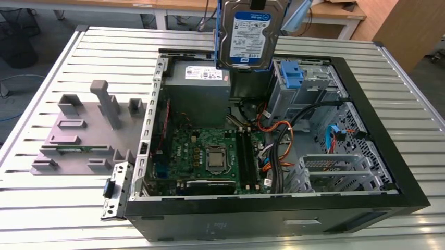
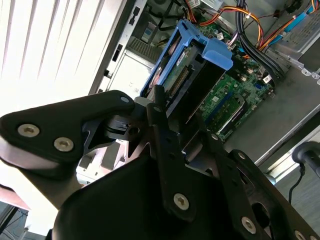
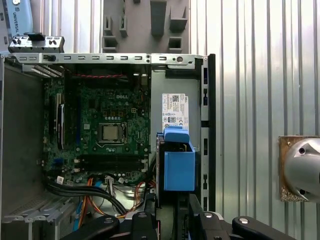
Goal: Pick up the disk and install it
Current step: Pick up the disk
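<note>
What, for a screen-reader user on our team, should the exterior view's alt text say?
The gripper holds the disk upright, label facing the camera, above an open computer case on a slatted metal table. Inside are a grey power supply and green motherboard; a grey fixture plate lies at the exterior view's left.

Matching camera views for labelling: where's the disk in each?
Exterior view: disk top centre, in the air over the open case, label facing the camera.
Second wrist view: disk in blue rails, clamped in the tool, motherboard beyond it.
First wrist view: disk edge-on, blue carrier beside the stickered power supply.
Shared landmark: green motherboard.
</note>
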Controlling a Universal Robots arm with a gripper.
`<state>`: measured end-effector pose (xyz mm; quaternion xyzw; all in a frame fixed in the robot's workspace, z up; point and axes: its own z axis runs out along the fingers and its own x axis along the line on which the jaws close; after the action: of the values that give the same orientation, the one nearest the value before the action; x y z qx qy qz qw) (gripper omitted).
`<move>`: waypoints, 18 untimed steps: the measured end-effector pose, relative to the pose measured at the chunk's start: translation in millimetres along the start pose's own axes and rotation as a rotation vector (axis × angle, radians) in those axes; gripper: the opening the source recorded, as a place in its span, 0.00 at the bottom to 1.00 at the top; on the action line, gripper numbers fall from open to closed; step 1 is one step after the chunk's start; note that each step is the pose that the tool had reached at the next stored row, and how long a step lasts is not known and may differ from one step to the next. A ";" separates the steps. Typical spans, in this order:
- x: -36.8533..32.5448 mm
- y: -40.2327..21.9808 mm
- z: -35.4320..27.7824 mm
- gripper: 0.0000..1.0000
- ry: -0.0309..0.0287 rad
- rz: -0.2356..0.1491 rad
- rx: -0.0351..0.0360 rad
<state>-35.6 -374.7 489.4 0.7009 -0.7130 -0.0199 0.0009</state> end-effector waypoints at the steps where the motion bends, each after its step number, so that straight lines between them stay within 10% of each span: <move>1: 0.0 0.0 0.0 0.35 0.0000 0.000 0.0000; 18: 12.5 -0.4 -0.3 0.35 0.0000 0.000 0.0000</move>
<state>-35.4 -387.2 489.4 0.7009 -0.7130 -0.0199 0.0009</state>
